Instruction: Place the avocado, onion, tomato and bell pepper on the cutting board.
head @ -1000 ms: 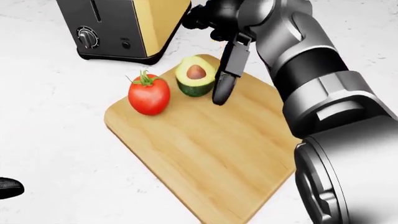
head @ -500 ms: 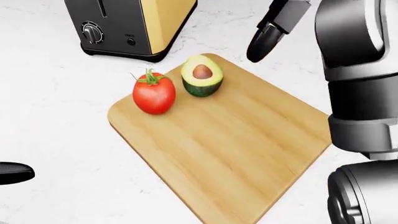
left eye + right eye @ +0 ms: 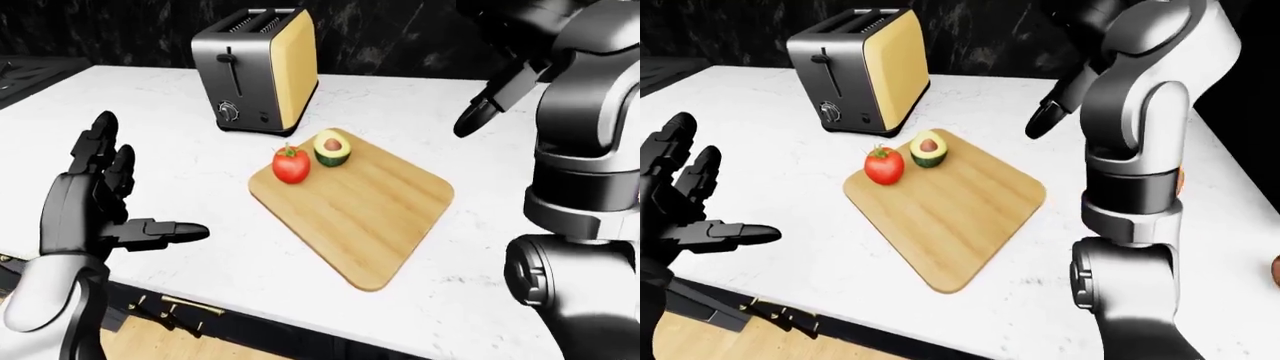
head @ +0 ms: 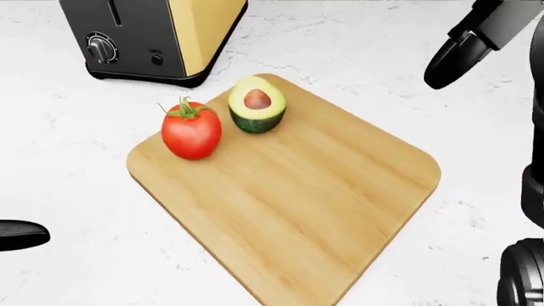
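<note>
the left hand (image 3: 95, 202) hovers over the counter (image 3: 170, 120) at the left-eye view's left, its fingers (image 3: 100, 146) spread wide and holding nothing. the right hand (image 3: 500, 94) is raised at the top right — one dark fingertip shows, touching nothing; i cannot tell how the rest are set. the tomato (image 4: 191, 132) and avocado (image 4: 256, 104) half sit side by side on the cutting board (image 4: 298, 197), near the toaster (image 3: 255, 67).

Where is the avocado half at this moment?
In the head view the avocado half sits on the cutting board near its upper corner, just right of the tomato, below the toaster.
</note>
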